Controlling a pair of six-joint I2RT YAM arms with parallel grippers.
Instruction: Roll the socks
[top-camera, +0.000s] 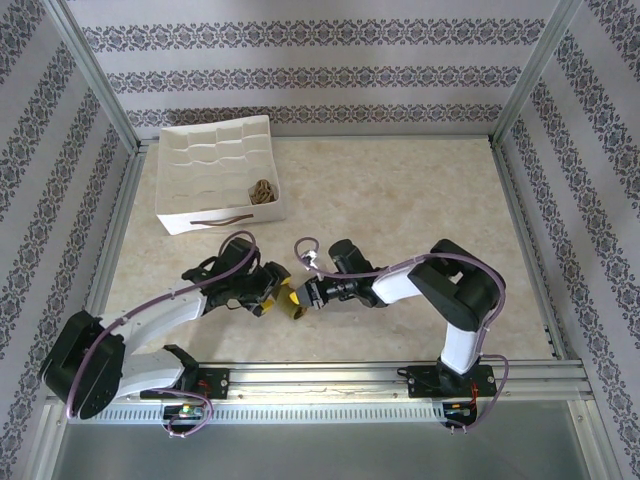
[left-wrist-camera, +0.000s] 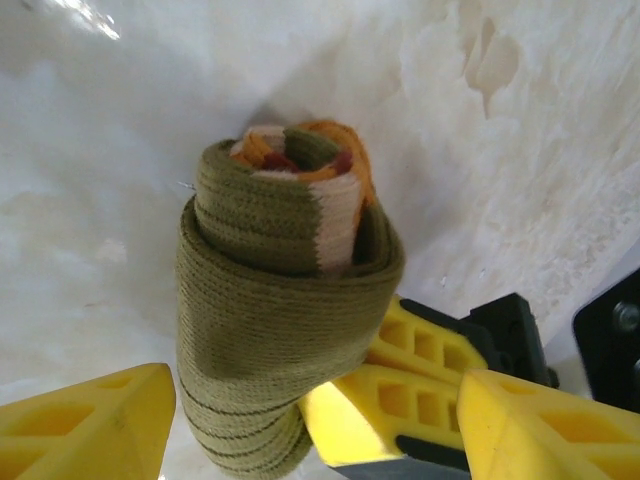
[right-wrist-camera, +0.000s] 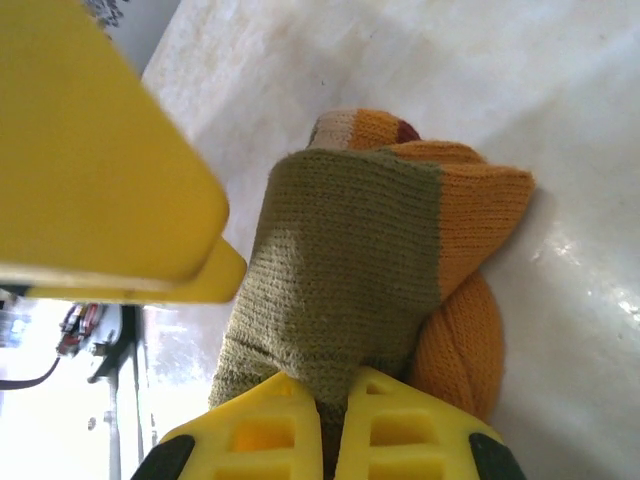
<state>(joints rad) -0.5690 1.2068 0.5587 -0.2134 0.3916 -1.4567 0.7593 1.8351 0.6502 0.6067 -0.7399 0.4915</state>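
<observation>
A: Two socks, so how much of each shows?
B: Little from above. The olive sock is a small lump at the near middle of the table, mostly covered where the left gripper and right gripper meet. The argyle sock lies balled in the front right compartment of the tray, too small to read its pattern.
A: And close up?
B: The left wrist view cuts off the olive sock's lower end. In the right wrist view a big yellow finger blocks the upper left.
A: Room around it?
B: Bare table to the right and beyond. The tray is well apart at the far left, and the near rail is close in front.
A: Which way does the roll lie?
B: Its long axis runs out from the right gripper's fingers, with the coiled orange-and-cream end pointing away from them.
A: The grippers?
B: Right jaws are clamped on the olive fabric. Left fingers stand wide apart, straddling the roll.
</observation>
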